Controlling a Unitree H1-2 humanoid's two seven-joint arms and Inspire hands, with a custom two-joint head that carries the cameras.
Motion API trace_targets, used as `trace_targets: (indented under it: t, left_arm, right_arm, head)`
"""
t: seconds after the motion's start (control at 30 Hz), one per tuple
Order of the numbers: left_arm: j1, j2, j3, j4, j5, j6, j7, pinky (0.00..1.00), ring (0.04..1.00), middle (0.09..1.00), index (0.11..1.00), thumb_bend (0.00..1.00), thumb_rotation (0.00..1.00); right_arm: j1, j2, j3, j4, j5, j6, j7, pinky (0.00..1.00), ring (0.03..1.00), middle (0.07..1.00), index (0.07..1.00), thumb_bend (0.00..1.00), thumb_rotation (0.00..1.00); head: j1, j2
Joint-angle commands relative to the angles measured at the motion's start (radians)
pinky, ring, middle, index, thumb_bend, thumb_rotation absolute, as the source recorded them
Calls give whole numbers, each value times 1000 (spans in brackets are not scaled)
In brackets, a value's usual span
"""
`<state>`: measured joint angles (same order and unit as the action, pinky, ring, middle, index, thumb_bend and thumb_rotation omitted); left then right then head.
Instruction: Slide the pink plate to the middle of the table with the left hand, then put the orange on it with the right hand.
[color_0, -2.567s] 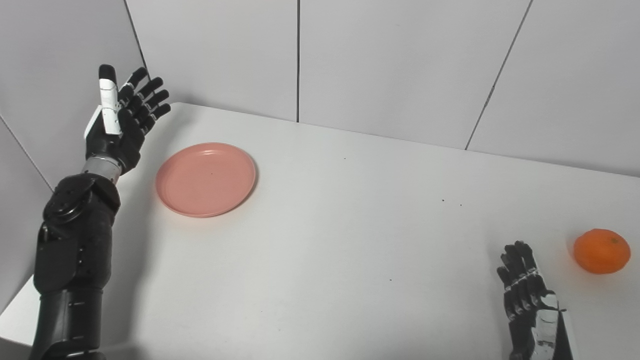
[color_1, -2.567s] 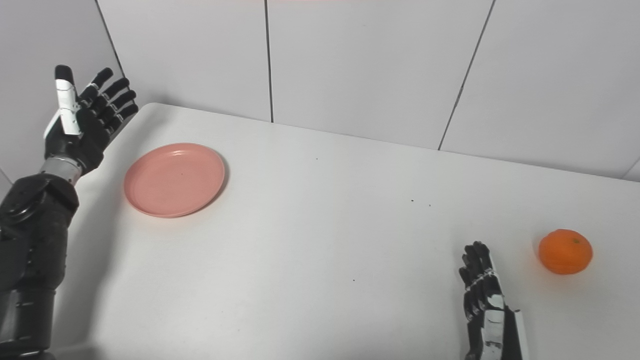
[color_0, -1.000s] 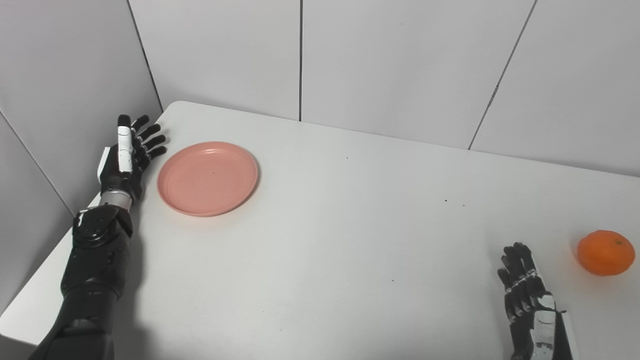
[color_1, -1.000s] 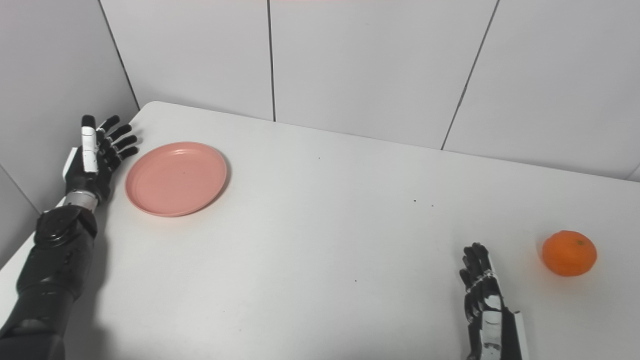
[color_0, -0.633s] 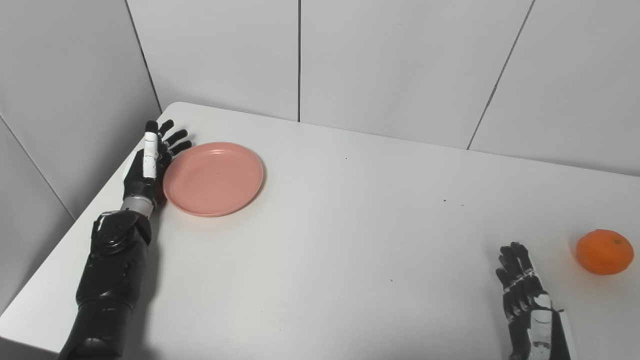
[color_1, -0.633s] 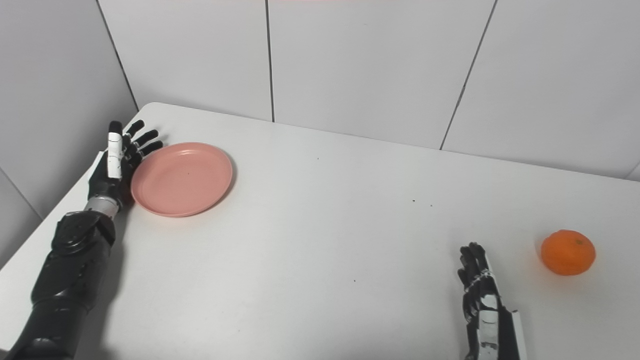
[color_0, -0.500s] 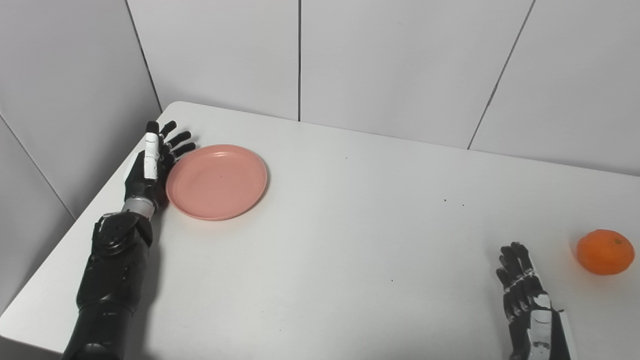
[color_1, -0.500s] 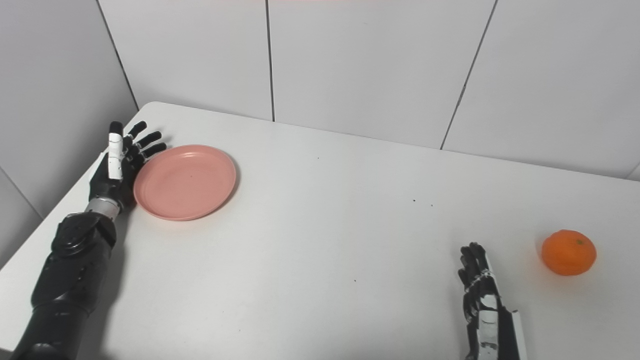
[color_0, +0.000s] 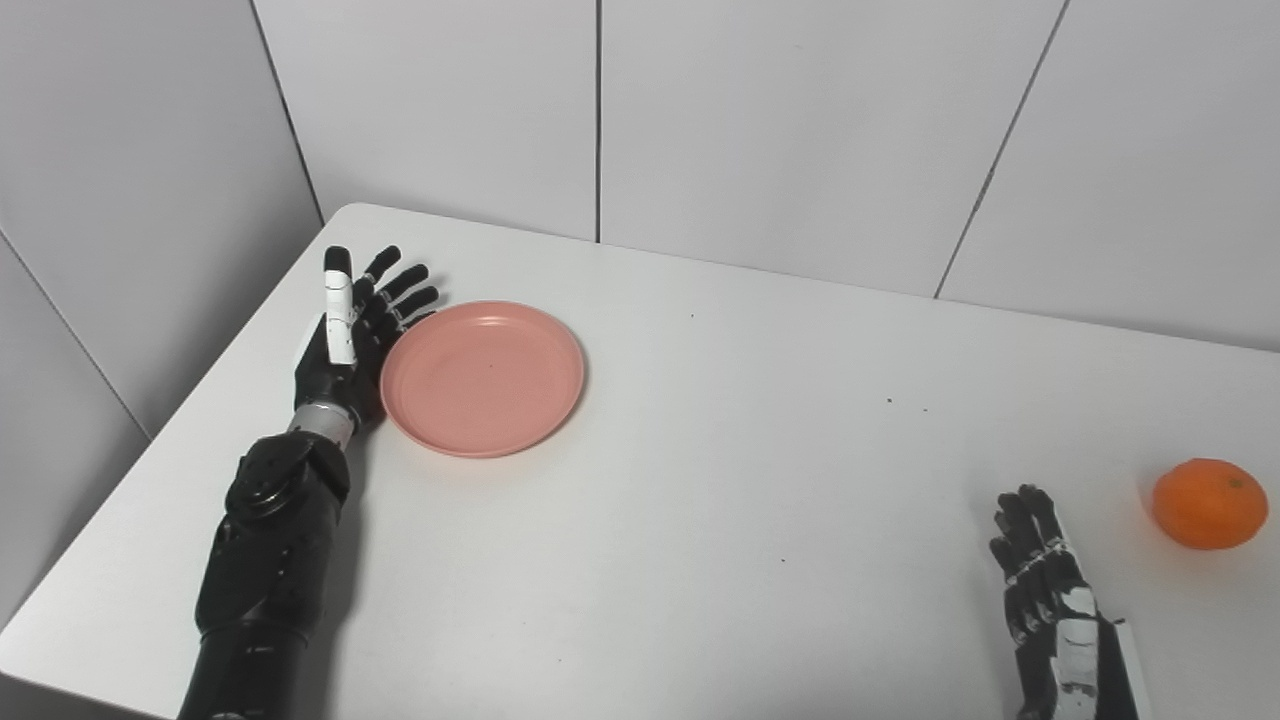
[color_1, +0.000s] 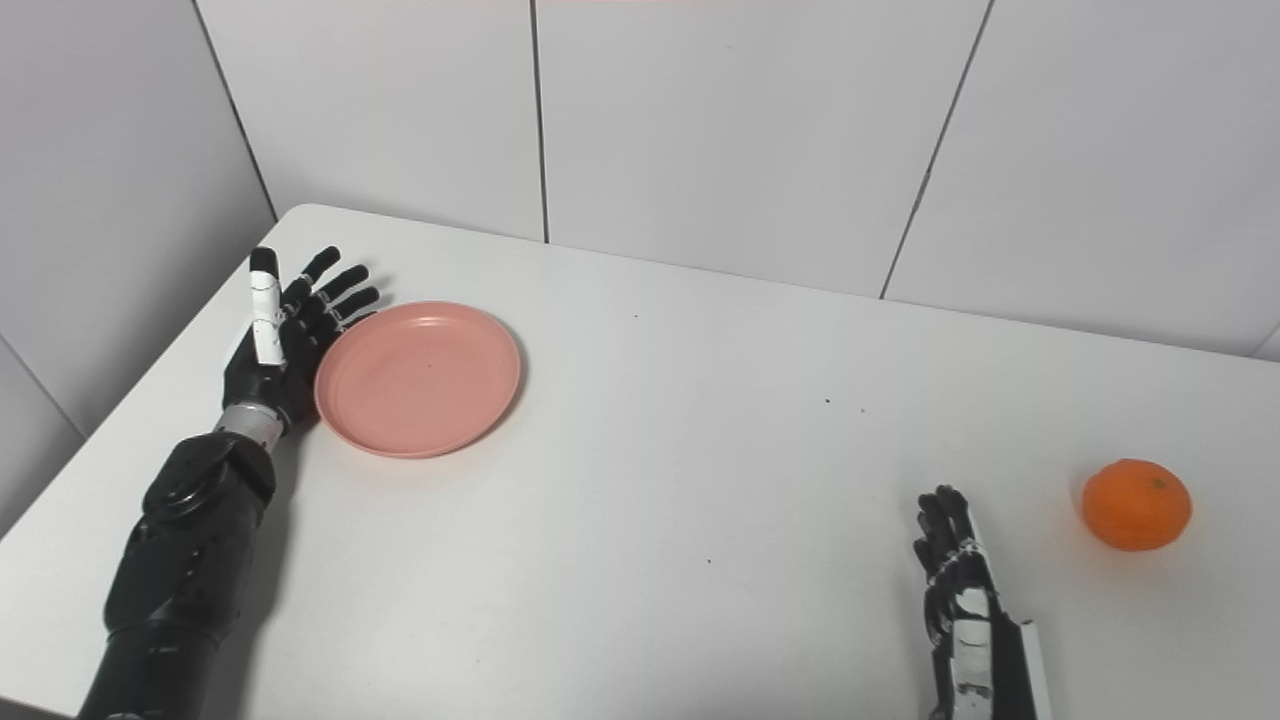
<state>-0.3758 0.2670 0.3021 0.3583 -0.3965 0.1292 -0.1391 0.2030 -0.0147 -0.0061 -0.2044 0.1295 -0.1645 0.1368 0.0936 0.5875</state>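
Pink round plastic plate (color_0: 482, 378) on white table (color_0: 700, 520), left of centre; left hand (color_0: 345, 340) spread flat against its left rim. Round orange (color_0: 1208, 503) far right; right hand (color_0: 1050, 600) empty, fingers extended, nearby.

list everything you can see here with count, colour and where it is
plate: one, pink, left part of the table, empty
orange: one, orange, near the table's right edge
table: one, white, fills the lower part of both views
wall panels: pale grey, behind the table and along its left side
left hand: one, black and white, open, flat against the plate's left rim
right hand: one, black and white, open, bottom right, apart from the orange
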Motion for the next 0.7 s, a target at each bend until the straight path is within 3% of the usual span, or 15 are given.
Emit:
trace_targets:
  t: [0.0, 0.23, 0.67]
  left_arm:
    - [-9, -23, -1, 7, -18, 28, 5, 770, 822, 841, 909, 1000, 995]
    - [-5, -79, -30, 8, 8, 27, 24, 751, 801, 806, 875, 1000, 998]
    - [21, -155, -106, -36, 44, 57, 32, 735, 793, 807, 889, 1000, 988]
  right_arm:
    - [47, -1, 9, -4, -5, 10, -6, 998, 971, 936, 939, 857, 993]
    - [49, 9, 15, -8, -11, 12, -9, 994, 970, 933, 938, 853, 989]
    - [48, 21, 29, -17, -24, 17, -11, 993, 974, 936, 943, 866, 985]
  head:
    - [-2, 3]
    - [-9, 7]
    - [-23, 14]
